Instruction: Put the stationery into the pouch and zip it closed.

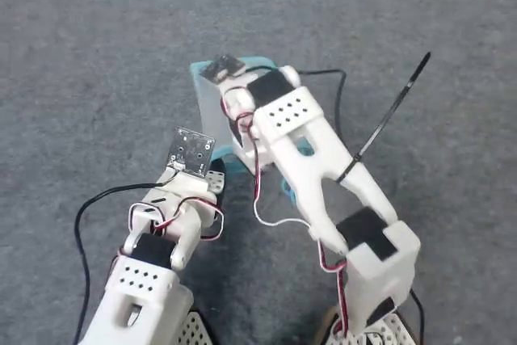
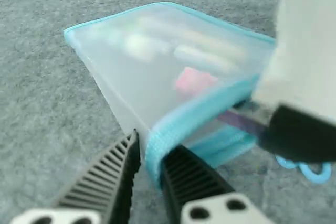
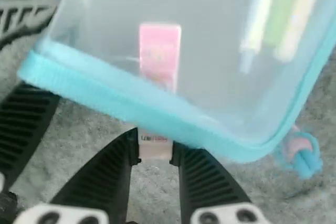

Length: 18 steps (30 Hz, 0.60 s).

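Several pens (image 3: 283,19) already lie inside the clear pouch (image 2: 131,77), which rests on the grey table (image 1: 97,78) between both arms. The right gripper (image 3: 155,153), reaching low from above, has its jaws nearly closed on a pink eraser (image 3: 159,51) halfway through the mouth. The left gripper (image 2: 149,163) pinches the blue zip edge (image 2: 173,124), jaws almost shut. By my judgement, dropping the eraser and zipping remain
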{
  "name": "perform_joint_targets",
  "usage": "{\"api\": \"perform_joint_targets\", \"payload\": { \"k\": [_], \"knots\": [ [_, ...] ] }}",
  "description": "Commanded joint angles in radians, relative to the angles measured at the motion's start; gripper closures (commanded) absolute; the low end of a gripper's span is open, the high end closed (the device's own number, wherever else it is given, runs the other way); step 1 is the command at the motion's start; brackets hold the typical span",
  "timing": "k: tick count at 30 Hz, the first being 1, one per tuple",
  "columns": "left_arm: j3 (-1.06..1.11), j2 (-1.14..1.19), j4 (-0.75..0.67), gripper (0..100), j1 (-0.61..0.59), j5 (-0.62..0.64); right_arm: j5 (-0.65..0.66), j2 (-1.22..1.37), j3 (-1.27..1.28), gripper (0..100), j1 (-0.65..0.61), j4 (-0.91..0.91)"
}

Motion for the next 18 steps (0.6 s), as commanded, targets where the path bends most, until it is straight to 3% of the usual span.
{"api": "perform_joint_targets", "payload": {
  "k": [1, 7, 13, 18],
  "knots": [
    [-0.028, 0.003, -0.023, 99, 0.014, -0.002, -0.02, 0.001, -0.13, 99.2, 0.035, 0.051],
    [-0.028, 0.003, -0.025, 99, 0.014, -0.002, -0.023, -0.028, -0.141, 99.0, 0.035, 0.074],
    [-0.028, 0.003, -0.025, 99, 0.014, -0.002, -0.014, -0.076, -0.137, 83.2, 0.015, 0.073],
    [-0.028, 0.003, -0.025, 99, 0.012, -0.002, -0.014, -0.11, -0.137, 85.5, -0.002, 0.05]
  ]
}}
